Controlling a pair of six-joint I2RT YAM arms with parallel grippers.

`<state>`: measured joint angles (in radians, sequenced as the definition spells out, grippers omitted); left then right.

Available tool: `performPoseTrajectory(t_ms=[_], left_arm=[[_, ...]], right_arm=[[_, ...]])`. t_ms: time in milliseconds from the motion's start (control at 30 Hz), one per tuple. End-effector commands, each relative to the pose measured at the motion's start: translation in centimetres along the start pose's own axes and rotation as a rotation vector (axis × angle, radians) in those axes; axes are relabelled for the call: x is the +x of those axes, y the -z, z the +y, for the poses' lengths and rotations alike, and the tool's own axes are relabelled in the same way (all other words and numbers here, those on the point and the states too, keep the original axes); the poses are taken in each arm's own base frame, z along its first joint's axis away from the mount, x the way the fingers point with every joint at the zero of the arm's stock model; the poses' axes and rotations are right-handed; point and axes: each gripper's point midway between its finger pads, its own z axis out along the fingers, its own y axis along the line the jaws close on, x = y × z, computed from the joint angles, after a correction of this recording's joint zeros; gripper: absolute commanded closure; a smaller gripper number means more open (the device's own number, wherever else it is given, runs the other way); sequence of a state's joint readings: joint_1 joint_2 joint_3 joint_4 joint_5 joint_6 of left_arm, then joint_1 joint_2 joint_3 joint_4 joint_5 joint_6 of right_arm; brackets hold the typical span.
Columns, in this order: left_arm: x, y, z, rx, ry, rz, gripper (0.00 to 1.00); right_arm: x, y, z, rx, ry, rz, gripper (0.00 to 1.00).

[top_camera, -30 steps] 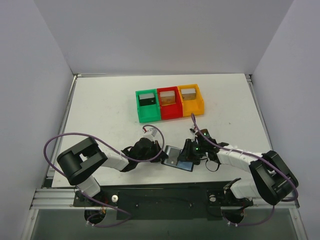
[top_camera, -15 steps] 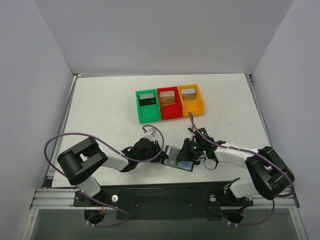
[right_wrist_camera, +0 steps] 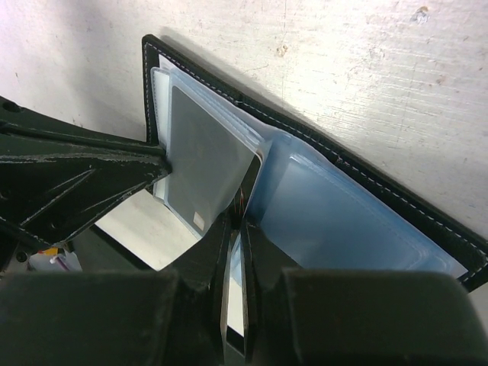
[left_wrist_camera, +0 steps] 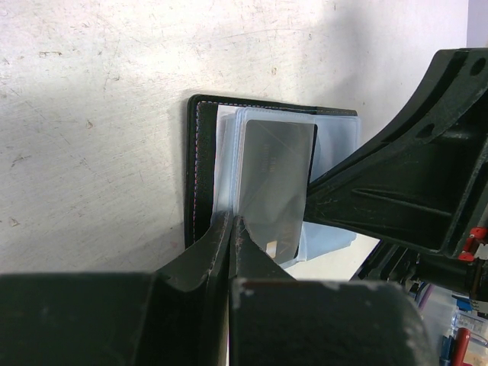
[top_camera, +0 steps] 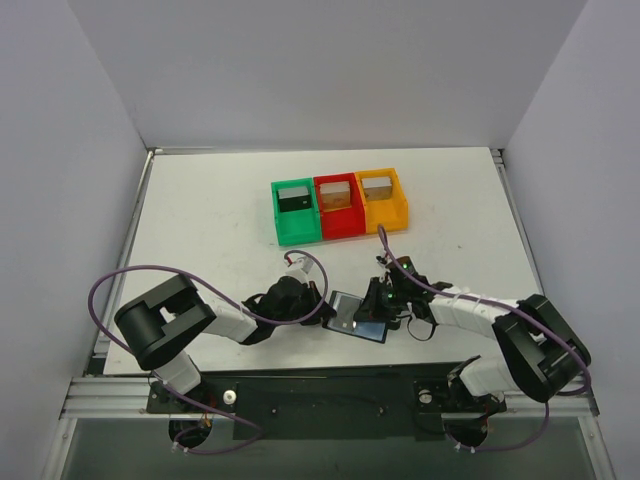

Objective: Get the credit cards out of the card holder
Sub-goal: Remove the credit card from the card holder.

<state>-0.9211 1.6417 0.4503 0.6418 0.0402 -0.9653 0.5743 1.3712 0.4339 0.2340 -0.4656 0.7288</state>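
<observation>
The card holder [top_camera: 358, 318] is laid open and flat on the white table [top_camera: 200, 220], near its front edge and between the two arms, with the inside turned up. It is seen to be black with a line of pale stitching along its rim, and clear bluish sleeves [right_wrist_camera: 328, 221] are fanned out loosely across both halves. A plain grey card [left_wrist_camera: 274, 187] is lodged in the sleeves of one half, slightly askew to the rim, and what may be a small chip is made out near one corner, though the view there is poor.
</observation>
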Motion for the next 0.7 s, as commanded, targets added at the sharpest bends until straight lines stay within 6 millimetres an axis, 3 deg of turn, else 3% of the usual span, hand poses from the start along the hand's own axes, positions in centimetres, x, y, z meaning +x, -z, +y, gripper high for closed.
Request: performPoseTrajectory(t_ms=[0, 533, 667], left_arm=[[1.9, 0.6, 3.7, -0.12, -0.01, 0.055, 1.0], [1.9, 0.7, 4.2, -0.143, -0.009, 0.057, 1.0], [1.9, 0.6, 4.1, -0.14, -0.008, 0.058, 1.0]], right_arm=[[2.0, 0.6, -3.1, 0.13, 0.013, 0.038, 1.0], [2.2, 1.9, -3.9, 0.151, 0.015, 0.013, 0.97], [1.8, 1.9, -2.2, 0.061, 0.013, -0.004, 0.84]])
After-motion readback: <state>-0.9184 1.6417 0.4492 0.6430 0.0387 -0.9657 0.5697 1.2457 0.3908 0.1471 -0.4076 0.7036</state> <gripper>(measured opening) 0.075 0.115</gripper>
